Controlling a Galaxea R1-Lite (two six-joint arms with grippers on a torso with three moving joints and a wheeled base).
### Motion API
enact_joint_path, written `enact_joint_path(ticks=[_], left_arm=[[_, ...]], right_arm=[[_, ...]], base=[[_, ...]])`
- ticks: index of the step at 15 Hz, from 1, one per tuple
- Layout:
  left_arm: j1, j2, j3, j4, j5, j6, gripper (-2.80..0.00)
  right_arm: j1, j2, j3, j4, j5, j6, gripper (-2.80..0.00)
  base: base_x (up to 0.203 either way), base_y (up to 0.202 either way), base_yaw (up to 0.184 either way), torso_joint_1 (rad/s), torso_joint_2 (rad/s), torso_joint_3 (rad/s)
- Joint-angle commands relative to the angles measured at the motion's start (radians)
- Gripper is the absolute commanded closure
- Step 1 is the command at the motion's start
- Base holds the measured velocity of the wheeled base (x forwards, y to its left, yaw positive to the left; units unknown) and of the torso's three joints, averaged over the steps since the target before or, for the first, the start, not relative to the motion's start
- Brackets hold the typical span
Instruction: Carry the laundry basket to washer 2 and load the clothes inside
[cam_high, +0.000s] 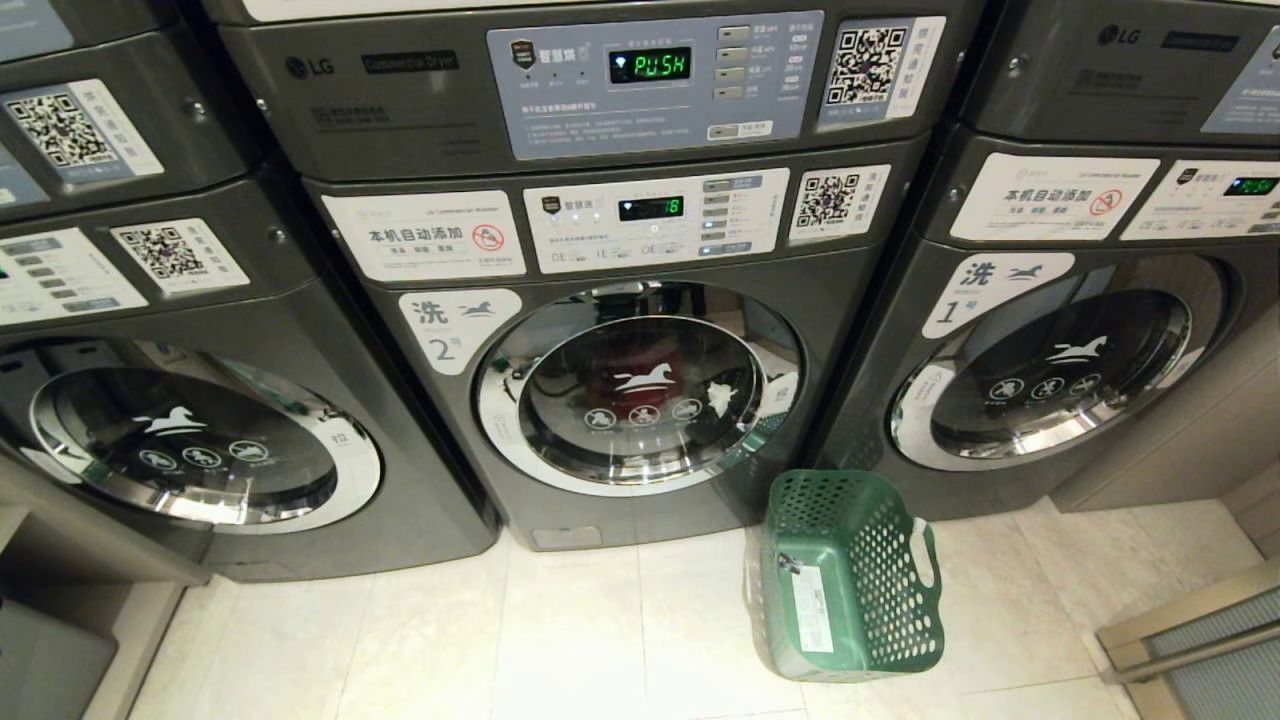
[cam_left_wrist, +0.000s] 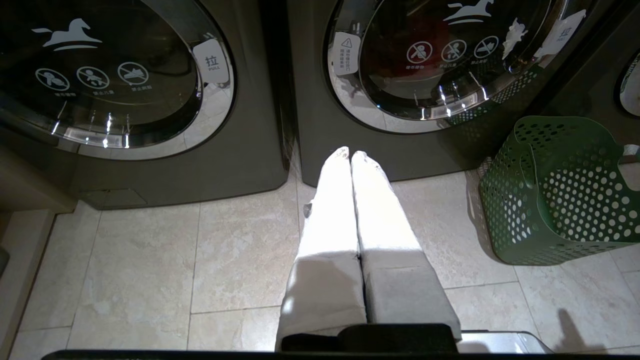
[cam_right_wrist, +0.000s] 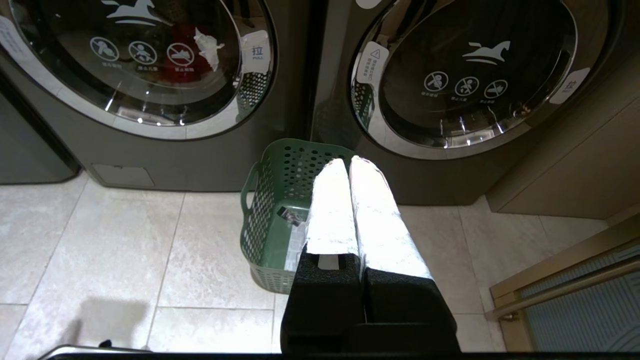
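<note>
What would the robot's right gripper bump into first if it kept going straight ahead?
Probably the laundry basket: the shut right gripper points over its rim. Depth is unclear; it might pass above and reach the washers.

Washer 2 (cam_high: 640, 400) has its round door shut, blocking the drum. The laundry basket (cam_high: 850, 575) stands upright on the floor (cam_high: 600, 640) just beside the washer's right lower corner. Bare floor runs open along the washer's front, left of the basket.

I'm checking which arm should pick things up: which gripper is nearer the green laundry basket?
Right. The right gripper, shut and empty, is held short of the laundry basket, pointing towards it. The left gripper, also shut, hangs over bare floor before washer 2, the basket off to its side.
</note>
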Motion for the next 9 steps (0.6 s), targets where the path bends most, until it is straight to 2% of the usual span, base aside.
enact_joint_path(ticks=[1,6,9], left_arm=[[0.000,0.000,0.002,-0.001,0.000,0.000,0.00],[0.001,0.000,0.002,-0.001,0.000,0.000,0.00],[0.001,0.000,0.002,0.000,0.000,0.000,0.00]], right_arm=[[0.000,0.004,0.034,0.000,-0.001,0.001,0.00],[0.000,0.004,0.034,-0.002,-0.004,0.010,0.00],[0.000,0.004,0.034,-0.004,-0.007,0.088,0.00]], base=[[0.000,0.000,0.000,0.000,0.00,0.000],[0.000,0.000,0.000,0.000,0.00,0.000],[0.000,0.000,0.000,0.000,0.00,0.000]])
